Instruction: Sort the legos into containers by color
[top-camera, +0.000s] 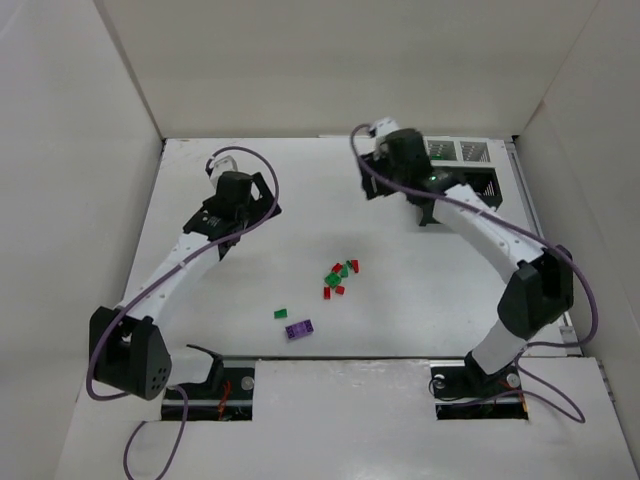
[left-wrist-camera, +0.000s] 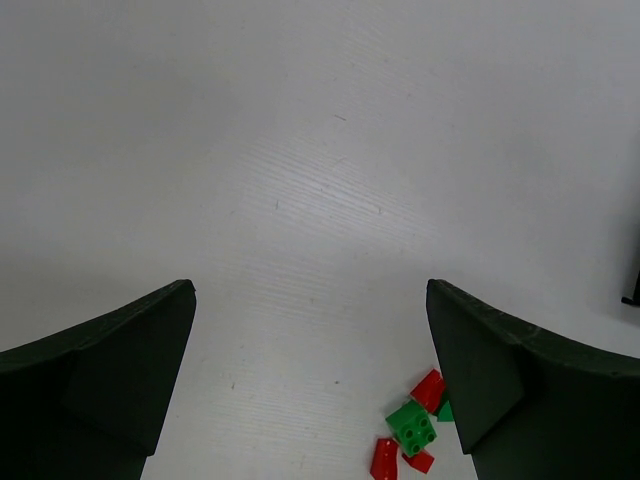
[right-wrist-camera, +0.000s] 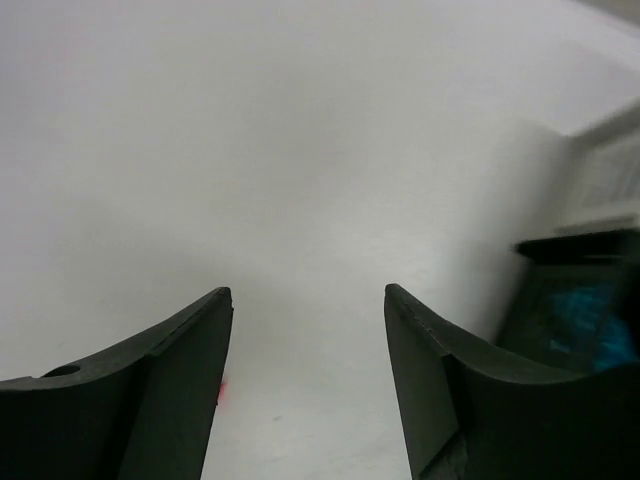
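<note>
A cluster of red and green legos (top-camera: 340, 276) lies mid-table, with a lone green lego (top-camera: 281, 313) and a purple lego (top-camera: 298, 328) nearer the arms. My left gripper (top-camera: 232, 236) is open and empty, left of the cluster. In the left wrist view (left-wrist-camera: 310, 290) a green lego (left-wrist-camera: 413, 428) and red legos (left-wrist-camera: 430, 388) show by the right finger. The containers (top-camera: 472, 152) stand at the far right, partly hidden by my right arm. My right gripper (top-camera: 376, 181) is open and empty beside them. The right wrist view (right-wrist-camera: 308, 292) shows a black bin (right-wrist-camera: 575, 320) with teal inside.
White walls enclose the table on three sides. A white bin (right-wrist-camera: 610, 180) shows behind the black one in the right wrist view. A small red speck (right-wrist-camera: 220, 392) lies by the right gripper's left finger. The arm bases sit at the near edge.
</note>
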